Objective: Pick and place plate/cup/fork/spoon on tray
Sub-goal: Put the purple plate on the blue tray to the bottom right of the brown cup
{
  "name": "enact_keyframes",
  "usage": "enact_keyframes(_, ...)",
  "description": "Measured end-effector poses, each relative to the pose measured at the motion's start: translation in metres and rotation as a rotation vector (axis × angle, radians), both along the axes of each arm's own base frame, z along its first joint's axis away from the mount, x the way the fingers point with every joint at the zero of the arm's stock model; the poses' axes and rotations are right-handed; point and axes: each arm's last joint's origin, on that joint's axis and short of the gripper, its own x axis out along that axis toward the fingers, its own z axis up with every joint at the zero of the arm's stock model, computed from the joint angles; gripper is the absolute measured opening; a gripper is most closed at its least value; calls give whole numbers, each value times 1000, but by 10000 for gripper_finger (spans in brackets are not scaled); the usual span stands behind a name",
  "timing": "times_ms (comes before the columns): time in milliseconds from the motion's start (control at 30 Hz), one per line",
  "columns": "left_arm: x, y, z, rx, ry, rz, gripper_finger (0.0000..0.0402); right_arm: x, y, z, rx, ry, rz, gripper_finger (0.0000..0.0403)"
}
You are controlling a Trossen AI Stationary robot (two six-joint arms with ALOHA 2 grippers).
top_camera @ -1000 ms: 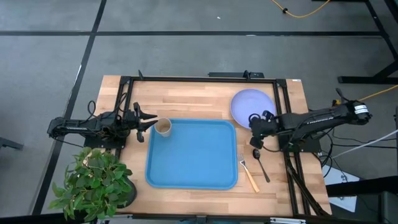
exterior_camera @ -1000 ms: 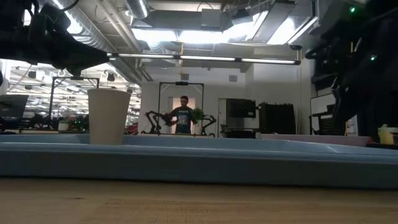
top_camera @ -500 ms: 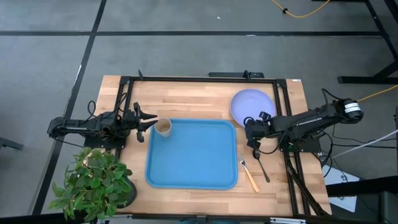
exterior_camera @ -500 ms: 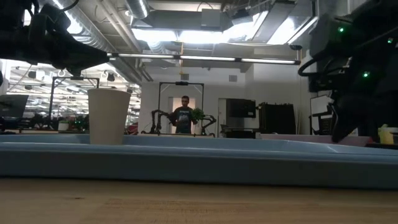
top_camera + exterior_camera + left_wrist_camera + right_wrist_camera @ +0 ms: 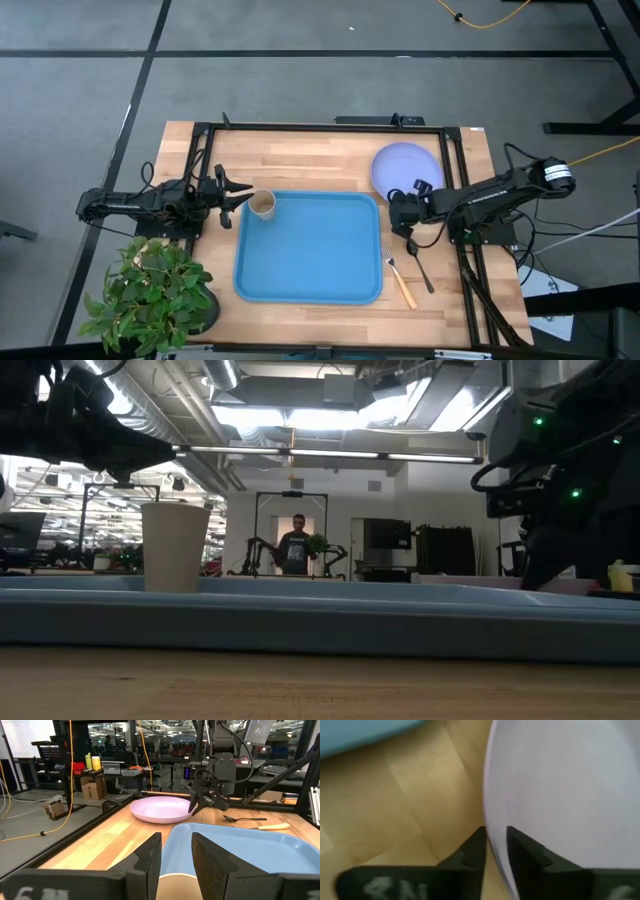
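Observation:
The pale lavender plate (image 5: 408, 165) lies on the wood at the far right, beside the blue tray (image 5: 310, 290). My right gripper (image 5: 396, 202) is at the plate's near-left rim, its fingers (image 5: 475, 850) set close together with the rim between them. The tan cup (image 5: 262, 205) stands upright in the tray's far-left corner. My left gripper (image 5: 240, 195) hovers just left of and above the cup (image 5: 175, 547), open by a narrow gap and empty. The wooden-handled fork (image 5: 402, 283) and the dark spoon (image 5: 420, 262) lie on the wood right of the tray. My right gripper has the plate's rim (image 5: 489, 822) on its near-left side between its two fingers, one finger over the wood outside the rim and one over the plate. The fingers slant down from the table's right. The plate lies flat on the table.
A potted plant (image 5: 150, 295) stands at the table's near-left corner. A black frame (image 5: 320, 127) runs around the work area. The tray's middle and right part are bare. In the low view a person (image 5: 296, 550) stands far back in the room.
My right gripper has moved toward the table's left and down, from beside the spoon's bowl to the plate's near-left rim. The plate, cup, fork and spoon have stayed where they were.

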Motion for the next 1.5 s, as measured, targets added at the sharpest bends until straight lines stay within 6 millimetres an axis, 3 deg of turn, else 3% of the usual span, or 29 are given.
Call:
enact_keyframes(100,0,0,0,0,0,0,101,2,-1,2,-44,-43,-52,16)
enact_keyframes(233,0,0,0,0,0,0,101,9,-1,13,-128,-109,-100,8)
enact_keyframes(367,0,0,0,0,0,0,101,24,4,32,-204,-151,-28,8)
enact_keyframes(567,0,0,0,0,0,0,101,49,22,61,-159,-140,386,8)
enact_keyframes(700,0,0,0,0,0,0,101,70,37,75,-100,-322,647,8)
enact_keyframes(800,0,0,0,0,0,0,101,84,48,75,-63,-446,723,7)
enact_keyframes(1033,0,0,0,0,0,0,101,105,90,48,30,-445,799,7)
enact_keyframes(1233,0,0,0,0,0,0,101,135,140,63,61,-340,877,7)
enact_keyframes(1333,0,0,0,0,0,0,101,143,156,70,109,-238,836,7)
enact_keyframes(1500,0,0,0,0,0,0,101,156,173,75,146,-223,842,7)
